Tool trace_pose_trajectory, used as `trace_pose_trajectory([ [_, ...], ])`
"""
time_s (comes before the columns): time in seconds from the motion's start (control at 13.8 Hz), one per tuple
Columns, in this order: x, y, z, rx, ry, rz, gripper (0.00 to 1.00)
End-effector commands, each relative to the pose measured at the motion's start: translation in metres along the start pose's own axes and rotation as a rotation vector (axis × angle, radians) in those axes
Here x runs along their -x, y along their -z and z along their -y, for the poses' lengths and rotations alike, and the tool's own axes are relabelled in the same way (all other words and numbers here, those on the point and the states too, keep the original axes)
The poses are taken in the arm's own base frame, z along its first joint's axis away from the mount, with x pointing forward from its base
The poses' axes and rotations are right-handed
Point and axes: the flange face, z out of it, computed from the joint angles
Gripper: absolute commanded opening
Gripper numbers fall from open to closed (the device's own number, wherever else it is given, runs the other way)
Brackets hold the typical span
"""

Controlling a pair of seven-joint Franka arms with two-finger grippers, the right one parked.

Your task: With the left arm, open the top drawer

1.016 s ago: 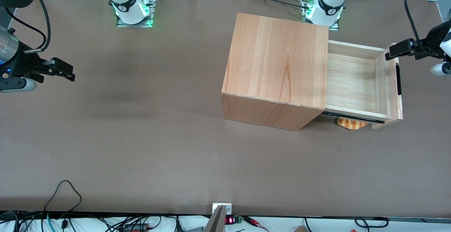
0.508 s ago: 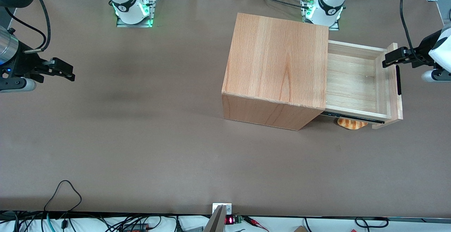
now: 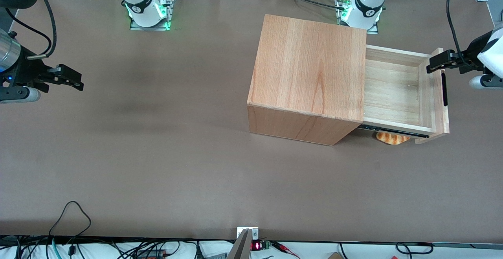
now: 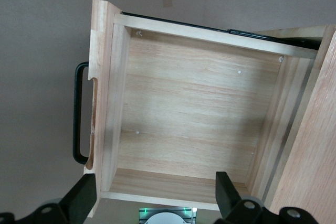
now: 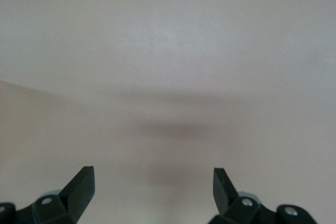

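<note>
The top drawer (image 3: 393,90) stands pulled far out of the wooden casing (image 3: 310,70), its pale plank floor bare. Its front panel carries a black bar handle (image 3: 444,89). The left arm's black gripper (image 3: 435,61) hovers above the corner of the front panel that is farther from the front camera, touching nothing. In the left wrist view the drawer (image 4: 194,108) and handle (image 4: 79,114) lie below the gripper (image 4: 155,198), whose fingers (image 4: 84,198) are spread wide with nothing between them.
An orange-brown bread-like item (image 3: 392,137) lies on the table under the open drawer, at its side nearer the front camera. An idle arm's base (image 3: 363,9) stands just past the casing. Cables (image 3: 70,219) lie along the table's near edge.
The gripper has shifted slightly nearer the front camera and toward the drawer's front panel. The drawer has not moved.
</note>
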Motion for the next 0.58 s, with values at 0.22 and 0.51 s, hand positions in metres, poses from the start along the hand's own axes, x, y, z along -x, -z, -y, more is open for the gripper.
trace_pose_trajectory([
  [0.22,0.0088,0.0027,0.0059,-0.03,-0.007,-0.008,1.0],
  [0.51,0.0092,-0.0012,0.0038,-0.034,-0.011,-0.002,1.0],
])
